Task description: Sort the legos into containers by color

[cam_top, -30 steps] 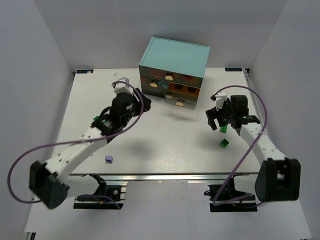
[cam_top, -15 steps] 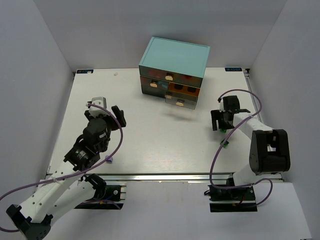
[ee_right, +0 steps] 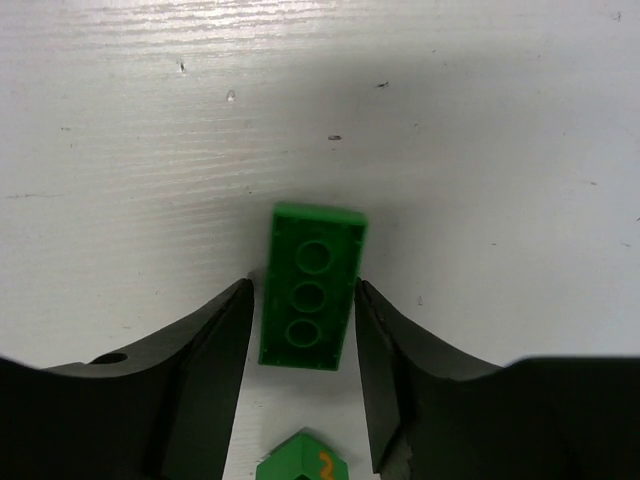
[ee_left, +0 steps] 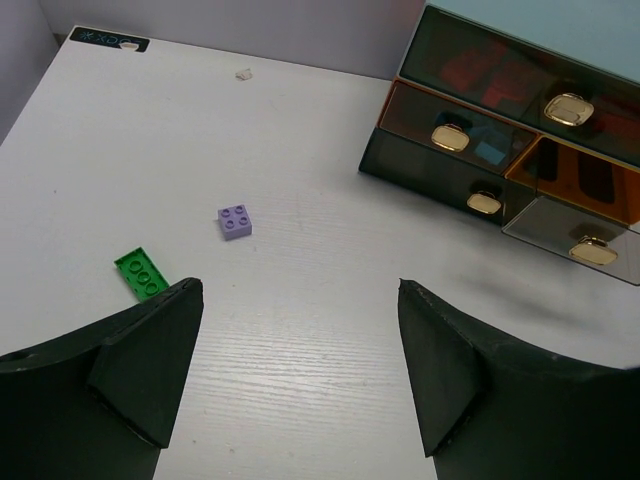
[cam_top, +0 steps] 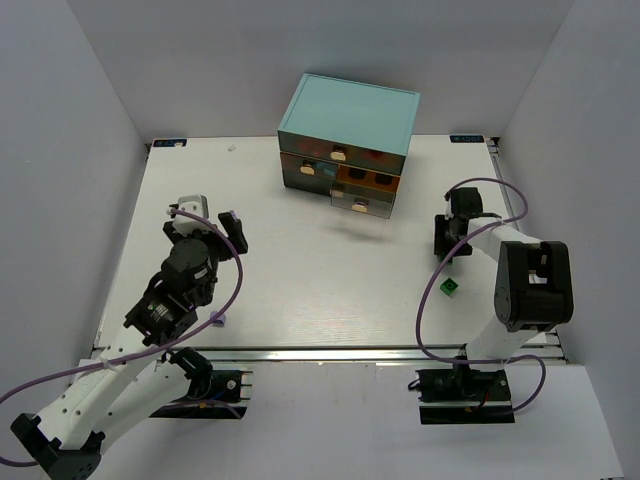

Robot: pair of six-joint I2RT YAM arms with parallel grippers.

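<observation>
right arm, grasp check. the flat green brick point(ee_right: 312, 287) is lying on the white table point(ee_right: 500, 120) directly between the fingers of the right gripper point(ee_right: 302, 285), round sockets facing up. its long axis is running along the fingers rather than across them, tilted only slightly, so the jaws are facing its two long sides and any squeeze is going across the short width. the jaws are standing partly spread, one finger just beside each long side. a thin strip of table is showing on one side, and on the other it cannot be told whether the pad is touching. judgement: no re-aiming is looking necessary, only a pinch. a second green brick point(ee_right: 300, 458), marked with an orange figure, is sitting just behind the first, close to the wrist. it could get nudged on the lift. from overhead, the teal cabinet point(cam_top: 350, 112) with its drawers is standing up-table and to the left of this gripper. the left gripper point(ee_left: 297, 300) is hanging wide apart and empty on the far side of the table, facing a lavender brick point(ee_left: 235, 221) and another flat green brick point(ee_left: 142, 274). the right arm is clearly the nearer one for this piece.
</observation>
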